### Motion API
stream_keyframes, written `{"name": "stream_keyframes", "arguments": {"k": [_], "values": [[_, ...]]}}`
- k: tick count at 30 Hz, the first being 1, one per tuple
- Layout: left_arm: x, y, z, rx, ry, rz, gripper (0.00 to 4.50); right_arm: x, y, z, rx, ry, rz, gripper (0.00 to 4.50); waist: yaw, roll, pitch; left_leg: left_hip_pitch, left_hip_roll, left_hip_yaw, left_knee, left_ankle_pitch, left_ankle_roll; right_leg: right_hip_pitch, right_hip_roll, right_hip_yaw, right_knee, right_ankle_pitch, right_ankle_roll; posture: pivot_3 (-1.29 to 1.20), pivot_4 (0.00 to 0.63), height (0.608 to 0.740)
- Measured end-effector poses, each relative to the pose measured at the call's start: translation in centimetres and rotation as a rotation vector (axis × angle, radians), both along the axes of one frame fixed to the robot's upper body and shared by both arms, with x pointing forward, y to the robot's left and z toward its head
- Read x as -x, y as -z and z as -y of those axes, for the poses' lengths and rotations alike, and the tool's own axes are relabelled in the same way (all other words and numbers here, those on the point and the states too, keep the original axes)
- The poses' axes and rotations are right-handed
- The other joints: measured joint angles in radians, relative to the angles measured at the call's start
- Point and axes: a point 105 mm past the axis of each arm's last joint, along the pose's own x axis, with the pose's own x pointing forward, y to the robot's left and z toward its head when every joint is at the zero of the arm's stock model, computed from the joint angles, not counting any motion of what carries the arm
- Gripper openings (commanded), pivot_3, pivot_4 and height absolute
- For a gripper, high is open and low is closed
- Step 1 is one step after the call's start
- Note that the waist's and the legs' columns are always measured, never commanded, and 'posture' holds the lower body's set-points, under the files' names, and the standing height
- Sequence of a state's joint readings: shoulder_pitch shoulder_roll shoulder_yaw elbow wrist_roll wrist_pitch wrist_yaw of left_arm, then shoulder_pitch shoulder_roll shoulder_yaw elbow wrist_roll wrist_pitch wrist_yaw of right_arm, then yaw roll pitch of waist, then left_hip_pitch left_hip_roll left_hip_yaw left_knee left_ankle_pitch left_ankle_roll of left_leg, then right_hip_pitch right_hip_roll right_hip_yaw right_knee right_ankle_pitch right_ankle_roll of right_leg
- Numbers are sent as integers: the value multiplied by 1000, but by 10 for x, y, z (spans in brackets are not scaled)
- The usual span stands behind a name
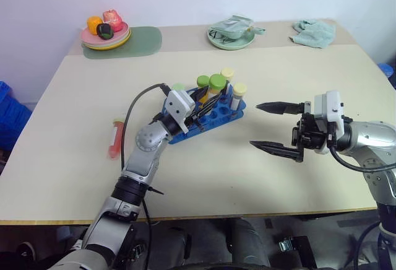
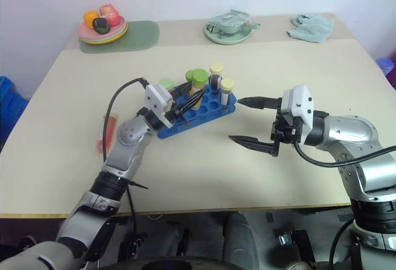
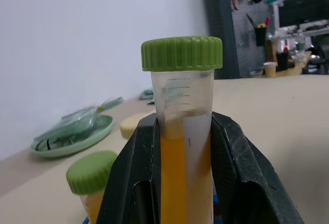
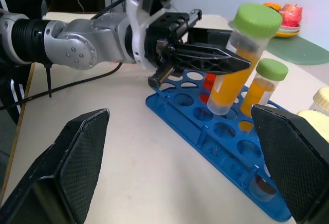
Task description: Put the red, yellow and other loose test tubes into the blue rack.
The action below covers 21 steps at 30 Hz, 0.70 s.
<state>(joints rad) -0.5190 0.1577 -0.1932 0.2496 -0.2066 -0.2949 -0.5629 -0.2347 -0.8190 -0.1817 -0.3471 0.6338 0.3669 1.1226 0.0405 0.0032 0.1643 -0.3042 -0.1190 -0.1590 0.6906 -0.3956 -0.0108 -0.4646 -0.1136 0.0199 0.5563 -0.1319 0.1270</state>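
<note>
Left gripper [image 4: 205,59] clamped on the yellow tube [image 4: 237,62], tilted toward one o'clock, seemingly just over a rack [image 4: 216,147] hole; right gripper [image 1: 275,127] gapes idle.

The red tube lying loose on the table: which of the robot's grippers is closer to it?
Left. The left gripper, over the blue rack, is somewhat right of the red tube; the right gripper is well beyond the rack.
</note>
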Motion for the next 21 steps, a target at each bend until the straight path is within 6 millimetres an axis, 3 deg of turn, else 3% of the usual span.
{"name": "stream_keyframes", "arguments": {"k": [7, 16, 18, 21], "values": [[-6, -1, -15, 97, 39, -86, 718, 2, 2, 3, 0, 18, -5, 4500, -2, 0, 0, 0, 0, 0, 1, 0, 0, 0, 0, 0, 0, 0, 0, 0, 150, 740], [-14, -8, -77, 115, 53, -144, 718, 1, 1, 3, -1, 16, 5, 4500, 3, 0, 0, 0, 0, -1, 3, 0, 1, 1, 0, 0, 1, 0, 0, 0, 150, 740], [-15, -12, -73, 104, 67, -123, 718, 0, 0, 3, -6, 18, 8, 4500, 3, 0, 0, -1, -1, -1, 4, -1, 1, 1, 0, -1, 1, 0, 0, 0, 150, 740], [-10, -17, -49, 77, 138, -78, 718, -2, -2, 0, -13, 6, 20, 4500, 0, 0, 0, -1, -1, -1, 5, -1, 2, 1, 0, -1, 0, 1, 1, 0, 150, 740]]}}
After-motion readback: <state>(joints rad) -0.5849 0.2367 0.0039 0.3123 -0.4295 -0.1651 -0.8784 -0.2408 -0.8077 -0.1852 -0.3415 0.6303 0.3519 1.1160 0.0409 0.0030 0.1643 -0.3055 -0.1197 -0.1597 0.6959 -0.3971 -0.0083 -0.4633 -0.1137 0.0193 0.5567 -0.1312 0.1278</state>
